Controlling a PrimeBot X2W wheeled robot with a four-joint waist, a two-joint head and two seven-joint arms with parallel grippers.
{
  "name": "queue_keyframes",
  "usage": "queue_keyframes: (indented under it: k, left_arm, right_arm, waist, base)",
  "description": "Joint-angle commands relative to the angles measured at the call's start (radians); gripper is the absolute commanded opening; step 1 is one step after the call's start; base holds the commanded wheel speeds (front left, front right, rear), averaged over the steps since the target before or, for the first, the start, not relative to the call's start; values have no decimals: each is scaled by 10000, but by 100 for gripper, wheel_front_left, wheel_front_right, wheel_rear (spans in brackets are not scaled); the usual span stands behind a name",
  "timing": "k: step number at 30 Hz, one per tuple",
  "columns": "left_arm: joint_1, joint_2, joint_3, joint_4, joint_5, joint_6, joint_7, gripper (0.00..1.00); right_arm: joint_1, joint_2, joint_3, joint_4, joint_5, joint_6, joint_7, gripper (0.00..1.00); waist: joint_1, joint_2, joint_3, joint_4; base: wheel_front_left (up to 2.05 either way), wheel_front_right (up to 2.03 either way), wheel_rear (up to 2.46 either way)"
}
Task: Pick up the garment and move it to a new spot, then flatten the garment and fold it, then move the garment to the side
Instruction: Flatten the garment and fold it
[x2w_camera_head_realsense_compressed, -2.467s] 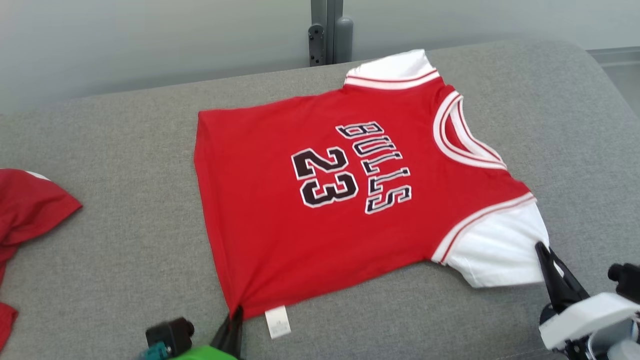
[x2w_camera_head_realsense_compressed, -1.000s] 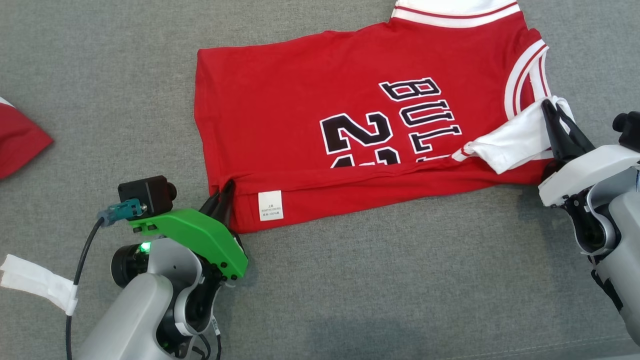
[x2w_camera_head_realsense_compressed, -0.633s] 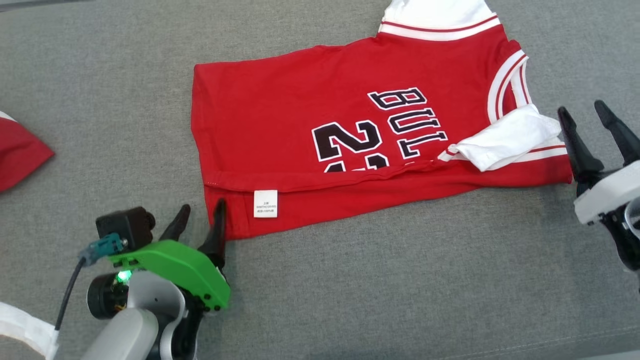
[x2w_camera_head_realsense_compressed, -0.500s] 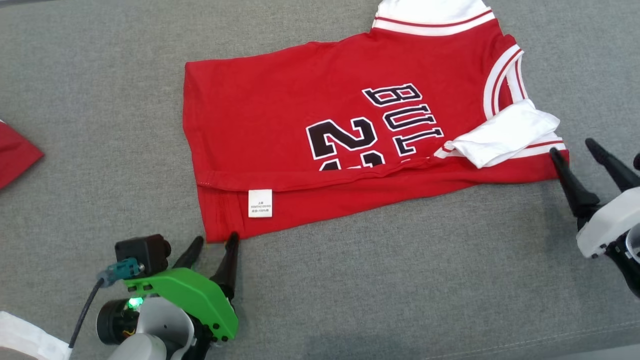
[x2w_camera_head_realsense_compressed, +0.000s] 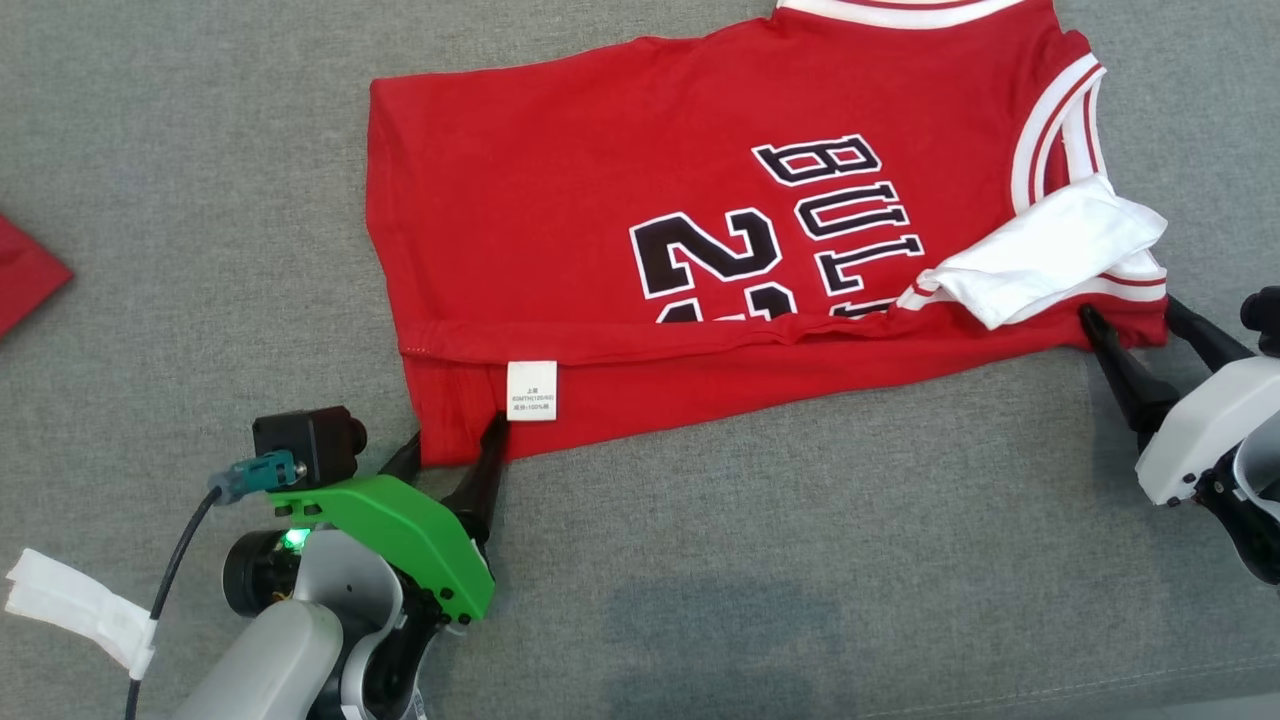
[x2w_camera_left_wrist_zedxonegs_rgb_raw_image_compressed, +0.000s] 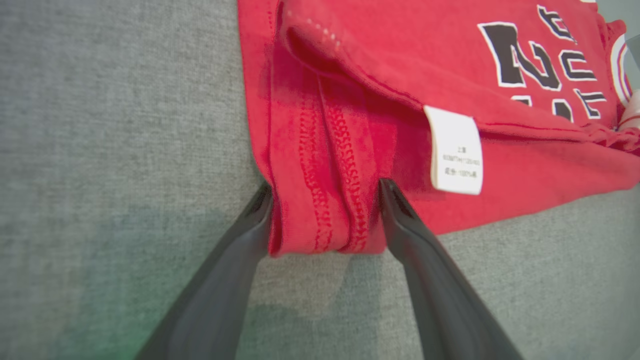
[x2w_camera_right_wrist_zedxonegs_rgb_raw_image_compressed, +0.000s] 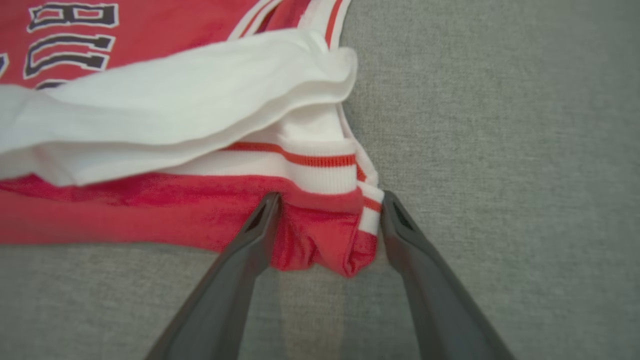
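task stage: the garment lies flat on the grey padded surface, in the upper middle of the head view, printed front up. moving and flattening look done, and folding is under way.
fold so far: the near long edge is turned over the front as a strip, hiding the lower part of the number. the white sleeve lies folded onto the chest at the upper right.
left gripper: at the lower left, fingers spread. it straddles the folded hem corner just beside the white label and is not pinching.
right gripper: at the right edge, fingers spread around the shoulder corner below the sleeve. cloth sits between the fingers, unclamped.
step in hand: by my judgement, taking both ends of the folded edge for the next fold.
left to do: the remaining folds, then shifting the garment to the side.
around: another red cloth at the left edge, well apart. white tape on the cable at the lower left.
in the way: nothing lies on the garment. the loose sleeve may slip open once the edge is lifted.
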Motion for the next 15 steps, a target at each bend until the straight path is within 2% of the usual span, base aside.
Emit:
queue_keyframes:
  k: [1,2,3,4,9,15]
  left_arm:
    - [148,-335,-311,444,-379,-243,247,0]
    - [153,-422,-339,479,-455,-396,247,0]
    - [168,-456,-333,481,-548,-485,252,0]
    - [190,-429,-268,481,-634,-563,215,0]
    - [515,-182,7,30,-1126,-939,249,0]
    - [1376,655,149,-1446,-1536,-1046,681,0]
  right_arm:
    - [50,103,260,-94,271,10,159,94]
    - [90,22,293,-199,517,10,163,35]
    - [120,-62,306,-288,660,10,135,7]
    - [184,-190,307,-383,868,7,139,0]
    - [791,-1029,147,-1016,1903,2,147,0]
    - [2142,-2206,-329,-1912,2991,-4,630,0]
  waist:
    - [0,0,-57,37]
    - [0,0,-114,46]
    - [0,0,-161,50]
    - [0,0,-226,50]
    - [0,0,-674,26]
    - [0,0,-1057,-65]
  base:
    - [0,0,0]
    - [0,0,0]
    - [0,0,0]
    - [0,0,0]
    - [0,0,0]
    - [0,0,0]
